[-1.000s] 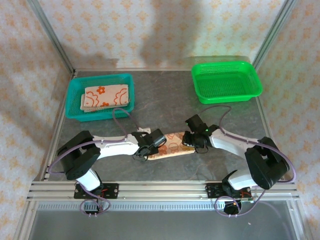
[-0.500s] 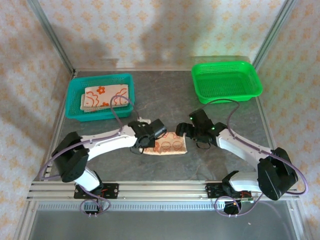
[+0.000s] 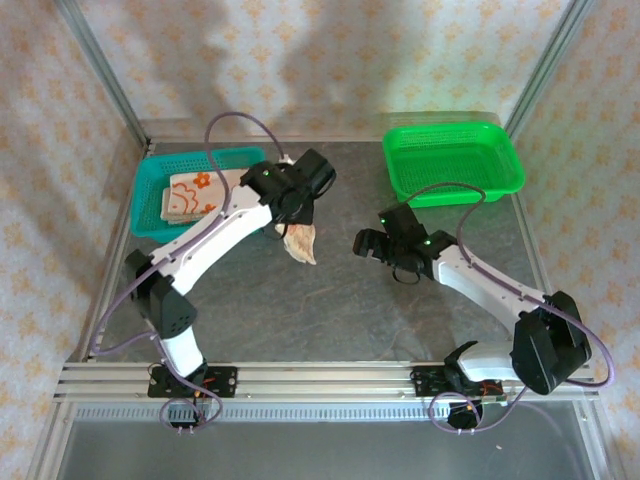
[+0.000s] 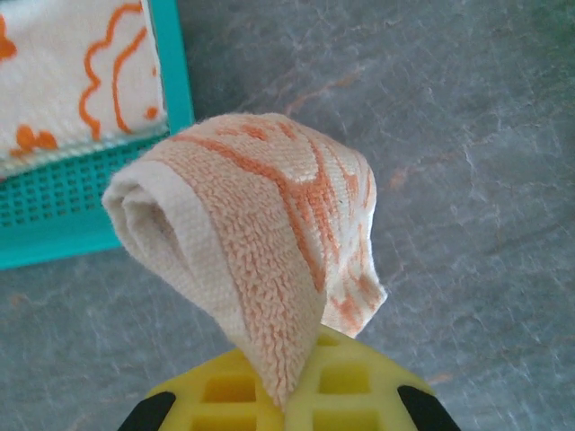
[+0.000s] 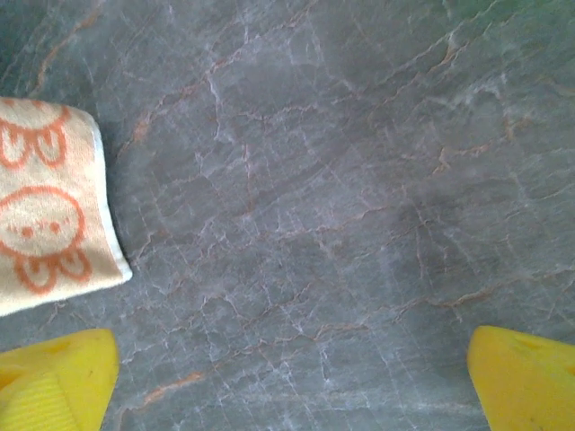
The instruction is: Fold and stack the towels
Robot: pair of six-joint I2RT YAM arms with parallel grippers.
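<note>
The left arm reaches long and high toward the upper middle of the top view. Its left hand (image 3: pixel 296 212) is clenched on one towel (image 3: pixel 303 245). The towel hangs down soft and floppy over the gray, stone-look counter (image 3: pixel 340 300), just beside the blue-green mesh basket (image 3: pixel 150 218). It is fluffy and cream with orange lines. Folded towels (image 3: pixel 195 195) lie in that basket. The right arm bends low at the middle right. Its right hand (image 3: pixel 368 243) is spread wide and holds nothing.
</note>
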